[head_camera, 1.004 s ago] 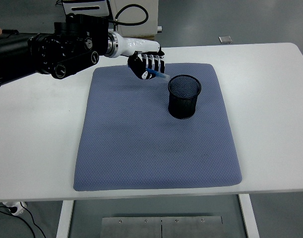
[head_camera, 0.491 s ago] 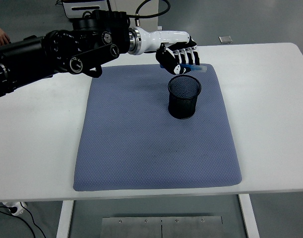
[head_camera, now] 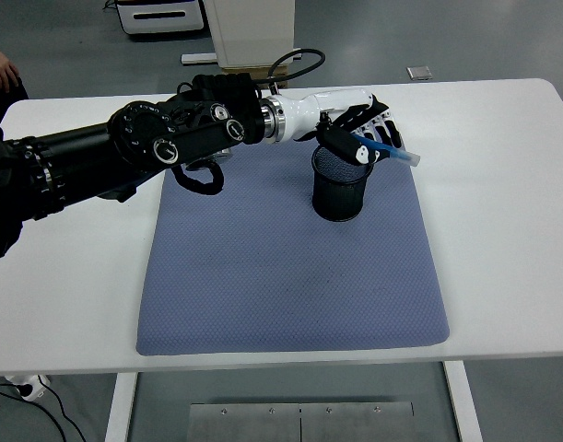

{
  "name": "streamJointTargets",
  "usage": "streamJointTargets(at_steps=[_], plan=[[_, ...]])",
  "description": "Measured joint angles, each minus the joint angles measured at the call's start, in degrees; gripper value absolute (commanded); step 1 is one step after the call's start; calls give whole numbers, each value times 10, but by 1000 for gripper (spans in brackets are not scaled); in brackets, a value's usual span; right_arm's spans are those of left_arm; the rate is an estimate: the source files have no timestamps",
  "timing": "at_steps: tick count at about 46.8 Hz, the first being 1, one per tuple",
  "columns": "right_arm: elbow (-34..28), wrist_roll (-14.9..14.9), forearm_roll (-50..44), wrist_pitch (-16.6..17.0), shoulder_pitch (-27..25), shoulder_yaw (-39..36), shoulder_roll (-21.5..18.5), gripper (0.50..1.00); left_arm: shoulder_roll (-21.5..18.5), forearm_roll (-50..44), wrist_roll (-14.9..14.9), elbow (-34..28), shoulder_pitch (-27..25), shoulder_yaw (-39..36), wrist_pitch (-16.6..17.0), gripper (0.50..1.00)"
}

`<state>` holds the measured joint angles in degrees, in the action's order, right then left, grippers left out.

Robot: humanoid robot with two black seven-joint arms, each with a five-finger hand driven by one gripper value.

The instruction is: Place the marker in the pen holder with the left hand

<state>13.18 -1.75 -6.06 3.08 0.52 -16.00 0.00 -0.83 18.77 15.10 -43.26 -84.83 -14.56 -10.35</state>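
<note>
One arm is at work: the black left arm reaches in from the left edge across the white counter (head_camera: 502, 239), and its black-and-white left hand (head_camera: 359, 138) hangs over the far rim of the black wire-mesh cylindrical pen holder (head_camera: 341, 184). Its fingers (head_camera: 384, 129) are curled around a blue marker with a pale cap end (head_camera: 392, 152), which lies nearly level, its pale end poking out to the right past the holder's rim and sloping slightly down. The marker is above the holder's open mouth, not inside it. The holder stands upright on the far right part of a grey-blue textured fabric mat (head_camera: 281, 276) that covers the counter's middle. A small grey square object (head_camera: 419, 73) lies on the floor beyond the counter's far edge
</note>
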Motion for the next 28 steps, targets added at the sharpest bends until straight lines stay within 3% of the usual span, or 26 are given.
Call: streamJointTargets(at_steps=[9,28], plan=[[0,0,0,0,0,0,0,1000,7,-8,1,0,27,20,15,500],[0,0,0,0,0,0,0,1000,6,-47,2,0,33,21,19,500]])
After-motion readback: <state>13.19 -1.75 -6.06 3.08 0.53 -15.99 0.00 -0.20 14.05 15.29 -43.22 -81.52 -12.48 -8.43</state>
